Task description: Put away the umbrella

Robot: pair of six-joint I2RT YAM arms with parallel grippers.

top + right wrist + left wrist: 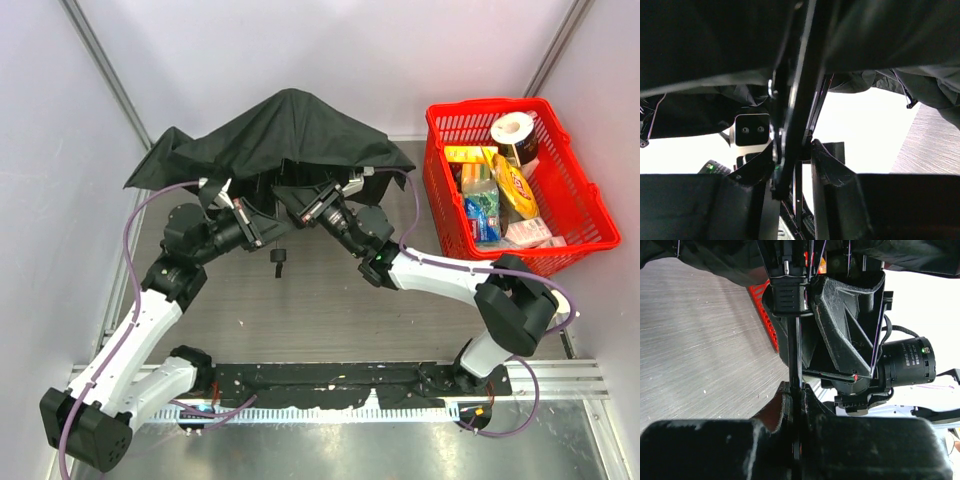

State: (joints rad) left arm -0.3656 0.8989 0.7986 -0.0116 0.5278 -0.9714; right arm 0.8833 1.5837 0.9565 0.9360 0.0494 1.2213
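Observation:
The black umbrella (285, 130) stands open at the back middle of the table, its canopy spread behind both grippers. Its small handle (279, 258) points toward me, well above the table. My left gripper (250, 222) is in front of the canopy and is shut on the thin black shaft (796, 355), which runs up to the runner block (788, 292). My right gripper (318, 207) reaches in from the right. In the right wrist view its fingers (827, 165) close on a dark frame strut (797, 115) under the fabric. Both sets of fingertips are visible in the top view.
A red plastic basket (592, 205) holding groceries and a tape roll stands at the back right; part of it shows in the left wrist view (762, 305). White walls enclose the left, back and right. The grey table top (330, 310) lies in front of the umbrella.

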